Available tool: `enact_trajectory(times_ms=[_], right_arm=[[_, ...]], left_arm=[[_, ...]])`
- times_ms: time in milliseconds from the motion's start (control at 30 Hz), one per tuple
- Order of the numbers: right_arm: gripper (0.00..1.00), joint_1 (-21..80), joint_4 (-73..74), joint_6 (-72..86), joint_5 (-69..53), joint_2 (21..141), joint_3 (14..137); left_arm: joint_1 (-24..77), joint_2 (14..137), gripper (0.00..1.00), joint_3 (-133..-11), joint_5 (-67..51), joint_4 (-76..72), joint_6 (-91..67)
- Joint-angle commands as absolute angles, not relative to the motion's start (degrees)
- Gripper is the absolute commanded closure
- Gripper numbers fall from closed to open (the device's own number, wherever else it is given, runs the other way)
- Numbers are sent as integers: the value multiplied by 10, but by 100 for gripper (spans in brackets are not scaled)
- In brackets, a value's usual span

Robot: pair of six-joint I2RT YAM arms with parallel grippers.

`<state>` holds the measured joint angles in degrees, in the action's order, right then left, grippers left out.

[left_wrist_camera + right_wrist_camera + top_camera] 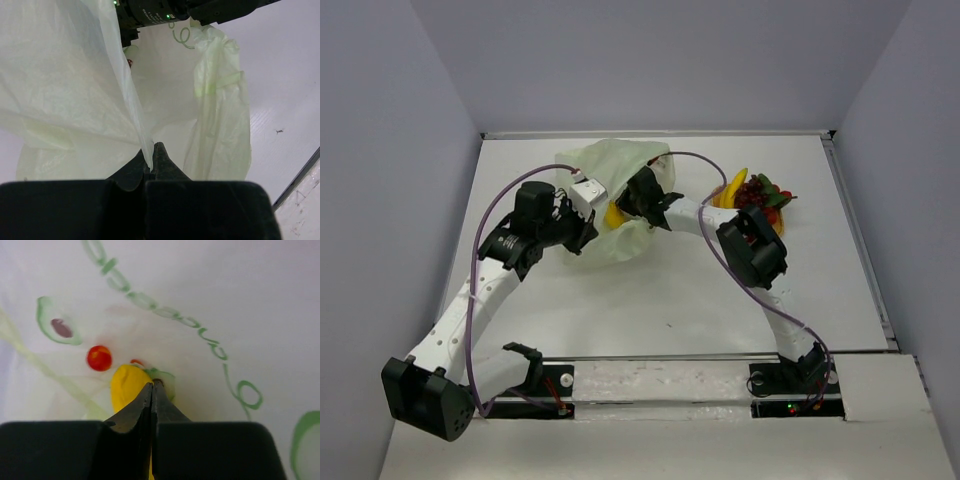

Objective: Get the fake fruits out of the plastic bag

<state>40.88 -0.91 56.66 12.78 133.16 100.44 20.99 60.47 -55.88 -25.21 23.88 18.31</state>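
The pale green plastic bag [615, 160] lies at the middle back of the table. My left gripper [592, 200] is shut on a fold of the bag's film [145, 145] and holds the mouth up. My right gripper [625, 205] reaches into the bag and is shut at the stem end of a yellow-orange piece [125, 385], which also shows in the top view [613, 215]. A yellow banana [733, 187], a dark grape bunch [755, 193] and red pieces with green leaves [775, 213] lie together on the table to the right of the bag.
The right arm's elbow [755, 250] hangs just in front of the fruit pile. Grey walls enclose the table on three sides. The bag's inside shows green print and a red round mark [99, 358].
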Motion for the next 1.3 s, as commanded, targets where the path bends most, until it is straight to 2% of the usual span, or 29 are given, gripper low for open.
enact_trajectory(times_ms=[0, 133, 167, 233, 267, 367, 600, 733, 833, 1000, 1100, 1267], right_arm=[[99, 403, 33, 515, 161, 1328, 990], [99, 403, 23, 498, 163, 1301, 977], [86, 403, 23, 499, 163, 1300, 976], [68, 403, 22, 495, 154, 1301, 978], [53, 403, 22, 492, 140, 1303, 979], [33, 403, 21, 481, 116, 1296, 972], [23, 418, -27, 354, 73, 1243, 925], [18, 441, -2, 318, 104, 1268, 952], [16, 456, 16, 290, 146, 1286, 958], [15, 468, 10, 244, 140, 1298, 952], [15, 479, -43, 208, 104, 1270, 923], [14, 479, -28, 181, 143, 1275, 918]], left_arm=[[203, 594, 100, -591, -253, 237, 171], [193, 599, 100, -592, -254, 233, 170], [192, 599, 100, -592, -256, 234, 172], [192, 599, 100, -591, -263, 238, 178], [192, 597, 100, -591, -263, 238, 179], [192, 599, 100, -594, -261, 243, 185], [192, 605, 100, -596, -260, 237, 183], [192, 610, 100, -600, -262, 237, 180], [192, 611, 100, -609, -260, 242, 182], [192, 610, 100, -611, -253, 246, 185], [192, 610, 100, -605, -252, 244, 181], [192, 611, 100, -607, -250, 243, 180]])
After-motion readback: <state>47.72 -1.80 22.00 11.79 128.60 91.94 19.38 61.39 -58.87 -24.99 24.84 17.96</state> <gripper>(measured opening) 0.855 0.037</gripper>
